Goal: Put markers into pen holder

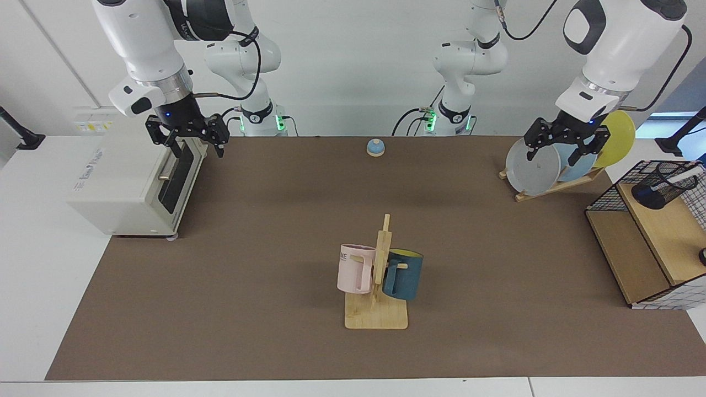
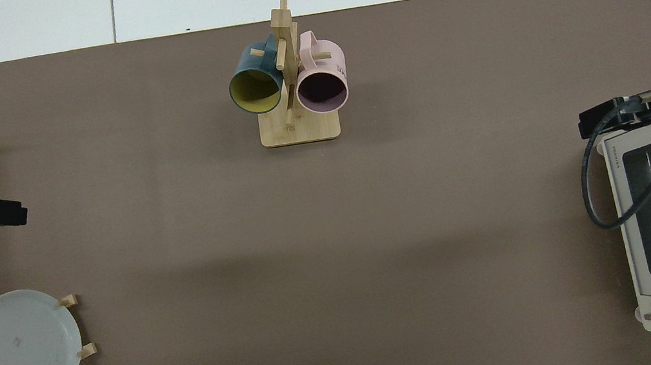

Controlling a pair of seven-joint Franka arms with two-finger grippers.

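Inside cylindrical black mesh pen holder (image 1: 656,190), slim white marker (image 1: 682,177); both tools (image 1: 566,149) (image 1: 187,138) open, empty.

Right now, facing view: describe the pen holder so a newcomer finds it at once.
Find the black wire-grid rack with wooden shelves at the right edge of the facing view, past the plates. On its upper shelf stands the pen holder, a small black mesh cup, leaning, with a white marker poking out. It is the only round mesh thing there; the rack around it is square grid.
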